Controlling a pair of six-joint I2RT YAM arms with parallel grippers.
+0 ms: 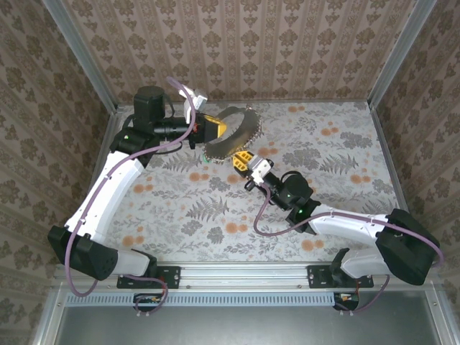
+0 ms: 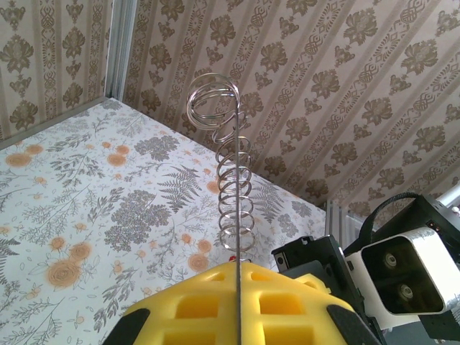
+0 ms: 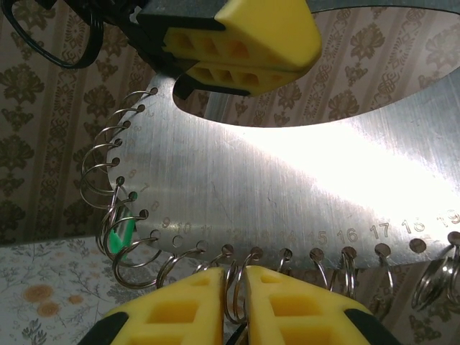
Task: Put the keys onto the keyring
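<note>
– Left gripper (image 1: 219, 129): what's it doing?
– Clamped on the metal plate (image 3: 287, 187), holding it up so the ringed rim faces the other arm.
– Any keys?
– One green key head (image 3: 118, 237), I think, hanging among the left rings by the stamped 9.
– Right gripper (image 3: 236, 302)?
– Fingers nearly together, not yet closed on a split ring (image 3: 234, 277) under the rim, probably about to steady it for threading. Stamps rightward read 15, 16, 17, 18.
</note>
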